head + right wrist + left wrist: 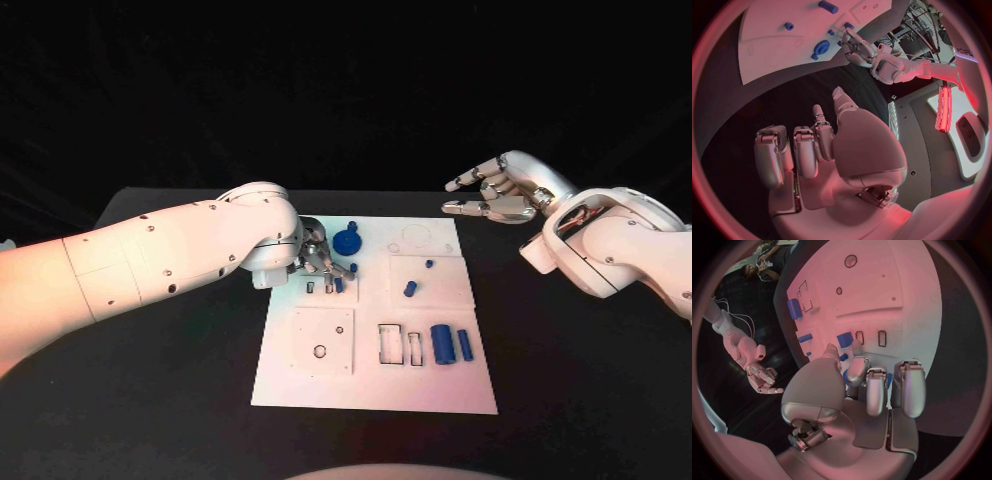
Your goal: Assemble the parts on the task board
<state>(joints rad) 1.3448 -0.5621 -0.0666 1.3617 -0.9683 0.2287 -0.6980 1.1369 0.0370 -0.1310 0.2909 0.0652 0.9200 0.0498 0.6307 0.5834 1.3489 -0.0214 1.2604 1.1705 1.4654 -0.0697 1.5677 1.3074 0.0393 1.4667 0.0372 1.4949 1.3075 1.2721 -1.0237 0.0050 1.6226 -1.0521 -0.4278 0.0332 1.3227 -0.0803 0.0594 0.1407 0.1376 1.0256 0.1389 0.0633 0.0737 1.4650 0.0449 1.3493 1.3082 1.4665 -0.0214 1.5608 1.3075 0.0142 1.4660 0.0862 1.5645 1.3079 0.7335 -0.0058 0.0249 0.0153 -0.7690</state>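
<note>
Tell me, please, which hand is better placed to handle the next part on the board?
Probably the left hand: it is over the task board with fingers down among the blue parts. The right hand hovers off the board's far corner.

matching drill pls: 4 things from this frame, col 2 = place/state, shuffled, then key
1. left hand
2. right hand
3. round blue part
4. two blue cylinders

A. side by side at the task board's near right
B. raised over bare black table, holding nothing
C. fingers down on the board's far left
D. just beyond the left hand's fingers

Pairs: 1-C, 2-B, 3-D, 4-A
</note>
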